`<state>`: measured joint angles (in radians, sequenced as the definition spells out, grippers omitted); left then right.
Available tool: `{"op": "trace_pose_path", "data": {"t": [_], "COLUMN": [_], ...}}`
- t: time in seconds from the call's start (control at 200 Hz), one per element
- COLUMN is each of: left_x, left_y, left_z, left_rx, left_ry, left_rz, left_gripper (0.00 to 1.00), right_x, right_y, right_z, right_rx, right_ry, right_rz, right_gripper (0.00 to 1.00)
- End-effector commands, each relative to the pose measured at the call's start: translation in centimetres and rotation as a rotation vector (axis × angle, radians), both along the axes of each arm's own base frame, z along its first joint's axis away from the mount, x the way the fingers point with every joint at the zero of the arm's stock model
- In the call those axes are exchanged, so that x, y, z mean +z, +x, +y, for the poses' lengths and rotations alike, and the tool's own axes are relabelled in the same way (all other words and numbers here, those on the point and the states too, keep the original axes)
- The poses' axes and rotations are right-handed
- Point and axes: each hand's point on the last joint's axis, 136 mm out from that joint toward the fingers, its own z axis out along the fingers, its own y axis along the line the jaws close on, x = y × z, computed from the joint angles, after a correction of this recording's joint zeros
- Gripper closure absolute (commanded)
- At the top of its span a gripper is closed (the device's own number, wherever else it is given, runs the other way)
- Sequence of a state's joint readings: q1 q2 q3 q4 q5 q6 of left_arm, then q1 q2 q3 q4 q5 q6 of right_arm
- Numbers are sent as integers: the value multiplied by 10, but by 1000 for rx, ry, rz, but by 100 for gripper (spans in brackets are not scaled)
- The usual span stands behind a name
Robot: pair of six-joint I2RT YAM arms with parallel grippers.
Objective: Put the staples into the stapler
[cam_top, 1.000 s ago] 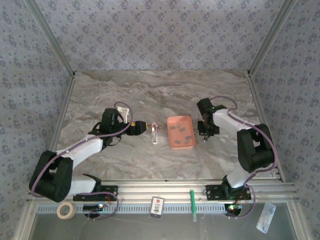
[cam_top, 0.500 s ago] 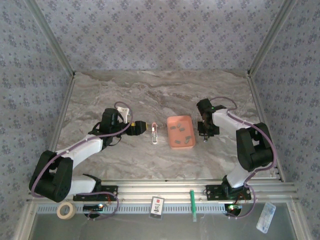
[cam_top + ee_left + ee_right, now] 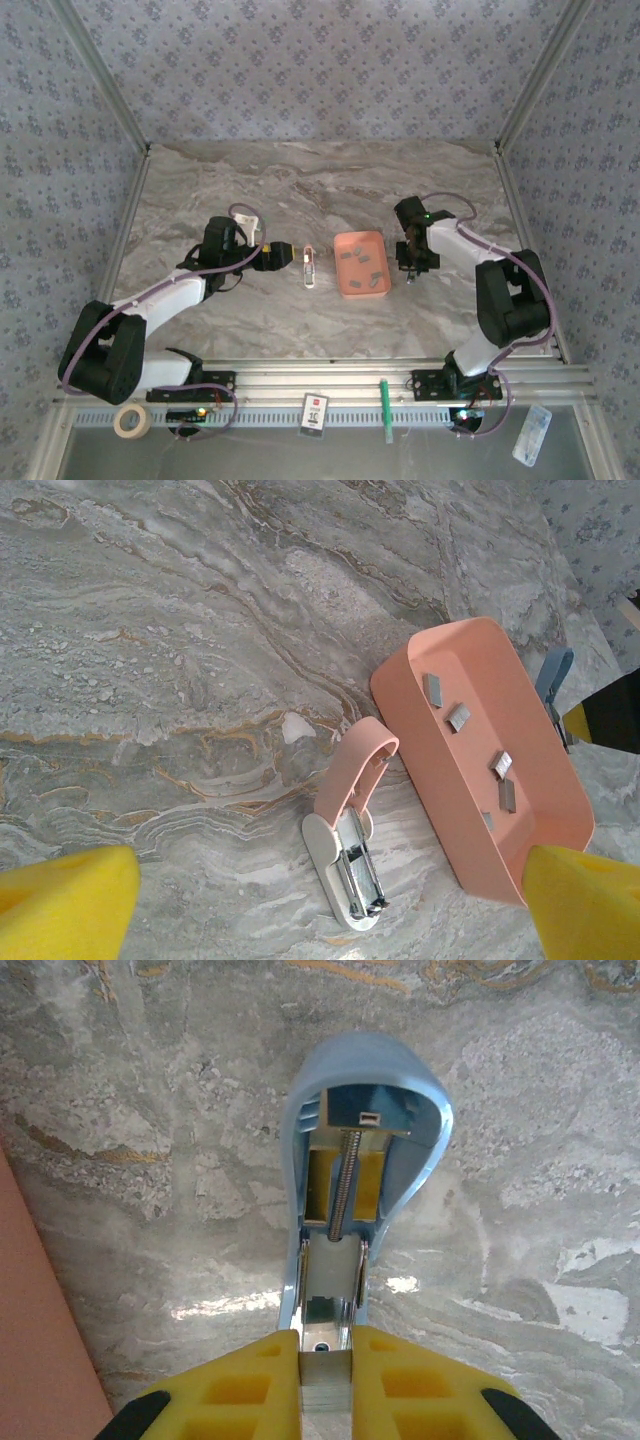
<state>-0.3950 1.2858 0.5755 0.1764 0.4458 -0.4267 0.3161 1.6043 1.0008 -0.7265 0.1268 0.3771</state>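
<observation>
Wide open and empty, left gripper (image 3: 288, 256) near small pink plastic stapler (image 3: 352, 780) lying open; then salmon-pink rectangular plastic tray (image 3: 450, 810) holding tiny grey metal staple strips (image 3: 459, 717); just right, pale-blue plastic mini stapler (image 3: 365, 1060), silver staple strip clamped in right gripper (image 3: 326, 1345).

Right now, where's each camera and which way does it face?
Top external: above and behind the arm bases, looking down on the table; both arms show.
Left wrist: on the left arm, looking down at the pink stapler and tray; the left gripper, open, shows yellow tips at bottom corners.
Right wrist: on the right arm, looking along the right gripper, shut on a staple strip over the pale-blue stapler.
Top and left wrist share the pink stapler and tray.
</observation>
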Motion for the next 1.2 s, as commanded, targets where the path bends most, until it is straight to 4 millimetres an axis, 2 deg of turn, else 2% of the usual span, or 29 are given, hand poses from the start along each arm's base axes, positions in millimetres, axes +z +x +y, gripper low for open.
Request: {"op": "trace_pose_path", "data": {"t": [0.0,0.38,0.535,0.825,1.194], "left_x": [12,11,11,12,12], "left_y": [3,3,3,4,3], "left_z": [-5,-5,-5,-5,-5], "left_rx": [-25,-24,-25,-25,-24], "left_ry": [-9,-8,-8,-11,-10], "left_rz": [-35,-31,-32,-32,-33], "left_gripper": [2,2,2,2,2], "right_x": [-2,-13,-9,10,1], "right_y": [-7,-9,-7,-1,-4], "right_z": [-5,-2,-1,0,5], "right_rx": [-25,-31,-28,-36,-52], "right_ry": [-9,8,11,10,44], "right_rz": [29,49,42,-13,6], "right_gripper": [83,83,83,82,82]}}
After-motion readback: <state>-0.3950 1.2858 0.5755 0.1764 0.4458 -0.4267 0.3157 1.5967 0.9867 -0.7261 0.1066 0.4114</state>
